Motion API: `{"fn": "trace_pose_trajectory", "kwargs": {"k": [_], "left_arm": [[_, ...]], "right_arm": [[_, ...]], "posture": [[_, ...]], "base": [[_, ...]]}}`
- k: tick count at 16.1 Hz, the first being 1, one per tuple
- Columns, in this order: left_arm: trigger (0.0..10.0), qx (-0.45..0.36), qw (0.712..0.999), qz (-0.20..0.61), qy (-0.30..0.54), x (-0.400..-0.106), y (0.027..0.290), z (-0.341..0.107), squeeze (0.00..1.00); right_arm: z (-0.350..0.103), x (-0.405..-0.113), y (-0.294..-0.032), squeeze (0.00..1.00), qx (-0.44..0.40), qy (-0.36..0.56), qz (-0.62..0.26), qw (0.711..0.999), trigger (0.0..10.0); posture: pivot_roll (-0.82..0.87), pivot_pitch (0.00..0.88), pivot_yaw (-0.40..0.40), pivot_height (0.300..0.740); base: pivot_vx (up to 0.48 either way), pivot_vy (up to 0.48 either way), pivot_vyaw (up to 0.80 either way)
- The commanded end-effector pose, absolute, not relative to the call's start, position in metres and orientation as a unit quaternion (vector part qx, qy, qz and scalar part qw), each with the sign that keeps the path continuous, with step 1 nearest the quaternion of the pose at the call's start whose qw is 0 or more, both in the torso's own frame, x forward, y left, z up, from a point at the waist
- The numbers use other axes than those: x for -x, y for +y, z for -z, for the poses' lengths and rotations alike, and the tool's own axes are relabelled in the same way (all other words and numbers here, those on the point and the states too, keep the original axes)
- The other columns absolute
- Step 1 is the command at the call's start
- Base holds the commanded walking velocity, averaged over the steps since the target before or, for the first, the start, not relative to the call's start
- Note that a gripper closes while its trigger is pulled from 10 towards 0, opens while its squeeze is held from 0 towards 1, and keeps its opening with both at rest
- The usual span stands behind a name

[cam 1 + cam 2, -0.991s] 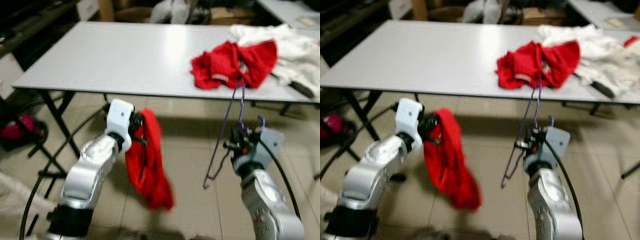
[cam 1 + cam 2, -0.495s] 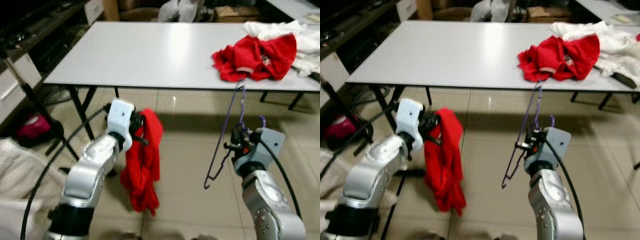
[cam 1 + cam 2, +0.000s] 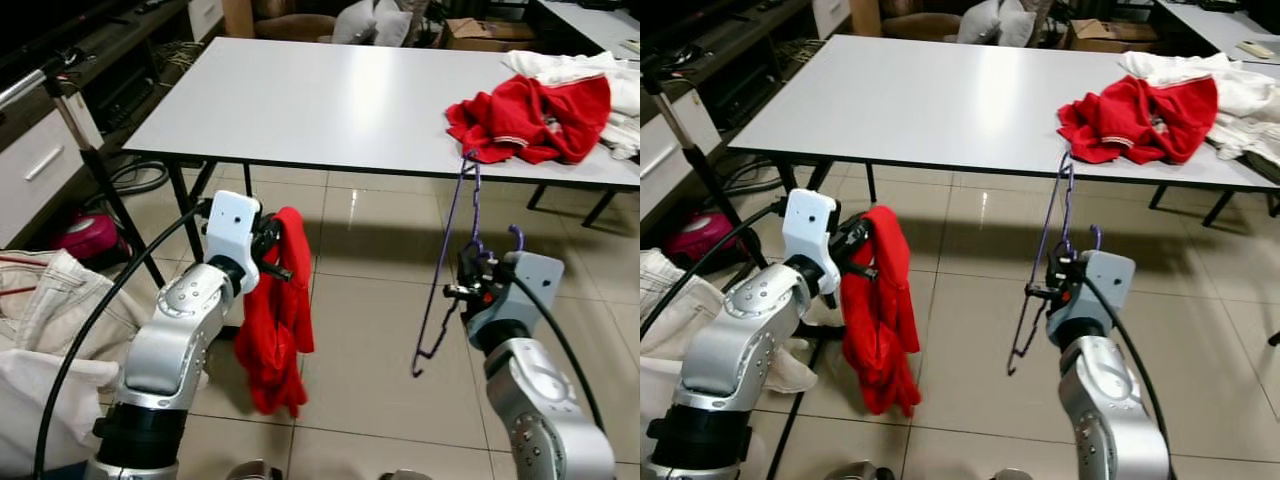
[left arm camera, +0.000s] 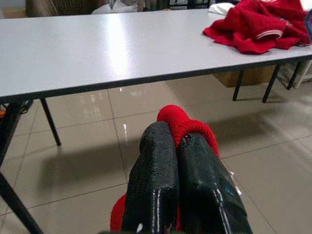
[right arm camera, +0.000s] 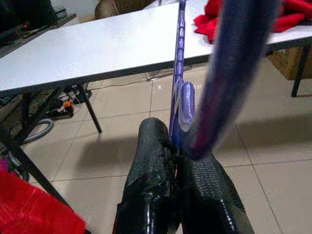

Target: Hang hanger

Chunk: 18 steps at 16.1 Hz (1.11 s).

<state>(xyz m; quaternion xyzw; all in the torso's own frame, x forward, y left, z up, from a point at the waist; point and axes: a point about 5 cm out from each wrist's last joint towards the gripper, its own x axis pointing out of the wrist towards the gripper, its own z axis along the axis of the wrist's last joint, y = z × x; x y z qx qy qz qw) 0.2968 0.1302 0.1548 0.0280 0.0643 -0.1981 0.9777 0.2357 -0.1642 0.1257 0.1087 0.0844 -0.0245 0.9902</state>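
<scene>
Hanger (image 3: pixel 455 262) hook (behind right gripper (image 3: pixel 470 285))

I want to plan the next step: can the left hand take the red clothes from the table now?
Probably not: the left hand is shut on a red garment, and the red clothes lie across the table.

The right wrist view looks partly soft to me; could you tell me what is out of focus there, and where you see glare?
Right wrist view: the purple hanger looms blurred close to the lens, while the white table stays sharp. Left wrist view: a bright glare streak on that table. Left eye view: a small light reflection on the floor tiles.
</scene>
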Motion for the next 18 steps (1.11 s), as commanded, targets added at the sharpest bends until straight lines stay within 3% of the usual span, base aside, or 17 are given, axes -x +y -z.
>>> {"fn": "trace_pose_trajectory", "kwargs": {"k": [1,12,16,18], "left_arm": [[10.0,-0.022,0.979,0.198,0.039,-0.300,0.129,-0.166,0.00],[10.0,-0.027,0.986,0.161,0.022,-0.310,0.142,-0.177,0.00],[10.0,-0.028,0.987,0.157,0.018,-0.314,0.143,-0.180,0.00],[10.0,-0.028,0.987,0.160,0.016,-0.316,0.142,-0.181,0.00]], "right_arm": [[-0.132,-0.237,-0.164,0.00,-0.104,0.076,0.009,0.992,10.0],[-0.140,-0.243,-0.159,0.00,-0.037,0.077,-0.072,0.994,10.0],[-0.140,-0.244,-0.157,0.00,-0.038,0.075,-0.073,0.994,10.0],[-0.141,-0.244,-0.158,0.00,-0.044,0.074,-0.072,0.994,10.0]], "posture": [[-0.04,0.027,0.014,0.740],[-0.03,0.023,-0.010,0.740],[-0.03,0.022,-0.009,0.740],[-0.03,0.021,-0.007,0.740]], "base": [[0.240,0.000,0.00],[0.319,0.000,0.00],[0.350,0.000,0.77],[0.349,0.000,0.00]]}}
